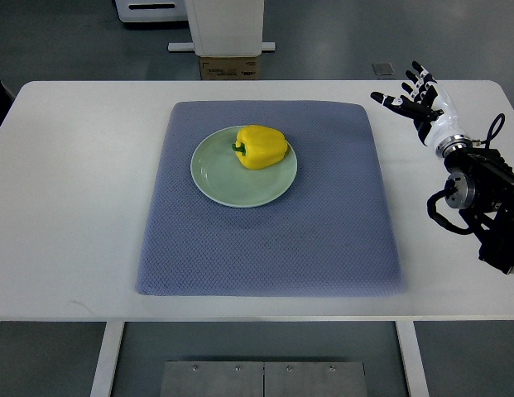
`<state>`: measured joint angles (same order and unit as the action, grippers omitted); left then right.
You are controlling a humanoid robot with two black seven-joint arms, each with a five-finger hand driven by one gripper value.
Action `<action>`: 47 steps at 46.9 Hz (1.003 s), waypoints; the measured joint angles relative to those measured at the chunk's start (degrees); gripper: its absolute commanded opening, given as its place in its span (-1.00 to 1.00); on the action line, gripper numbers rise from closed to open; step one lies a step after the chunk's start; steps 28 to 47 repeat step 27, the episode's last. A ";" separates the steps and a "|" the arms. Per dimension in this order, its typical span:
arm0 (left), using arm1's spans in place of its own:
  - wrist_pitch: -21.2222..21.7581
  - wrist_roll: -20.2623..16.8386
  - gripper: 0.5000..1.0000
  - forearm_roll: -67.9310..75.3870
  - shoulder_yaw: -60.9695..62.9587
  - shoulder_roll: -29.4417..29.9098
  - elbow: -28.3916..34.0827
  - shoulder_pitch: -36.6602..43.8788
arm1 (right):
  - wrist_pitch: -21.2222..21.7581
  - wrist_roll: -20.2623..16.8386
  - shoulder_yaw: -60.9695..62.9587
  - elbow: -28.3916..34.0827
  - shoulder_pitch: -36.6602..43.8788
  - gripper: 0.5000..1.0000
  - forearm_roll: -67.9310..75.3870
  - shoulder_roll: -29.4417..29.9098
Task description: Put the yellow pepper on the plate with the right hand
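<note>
pepper (pixel 261 146) is seen lying on its side on the plate (pixel 217 184), toward the plate's far right part, its green stem pointed left. the plate is set on the mat (pixel 323 240), which is spread over the table (pixel 66 207). the right hand (pixel 415 101) is held well apart from the plate, over the table's far right corner, beyond the mat's edge; its fingers are spread and nothing is gripped. no contact between hand and pepper is shown. the placing is judged done: the pepper is carried wholly by the plate, and nothing more appears to be left. the left arm is not shown.
</note>
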<state>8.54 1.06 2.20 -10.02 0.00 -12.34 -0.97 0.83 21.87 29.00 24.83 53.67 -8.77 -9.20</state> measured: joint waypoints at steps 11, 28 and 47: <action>-0.01 -0.01 1.00 0.00 0.00 0.00 0.01 0.00 | 0.17 -3.49 0.02 -0.23 -1.47 1.00 8.45 -0.14; 0.03 -0.02 1.00 0.00 0.00 0.00 -0.01 0.00 | 0.38 -5.71 6.86 -0.23 -3.31 1.00 9.03 0.30; 0.03 -0.02 1.00 0.00 0.00 0.00 -0.01 0.00 | 0.38 -5.71 6.86 -0.23 -3.31 1.00 9.03 0.30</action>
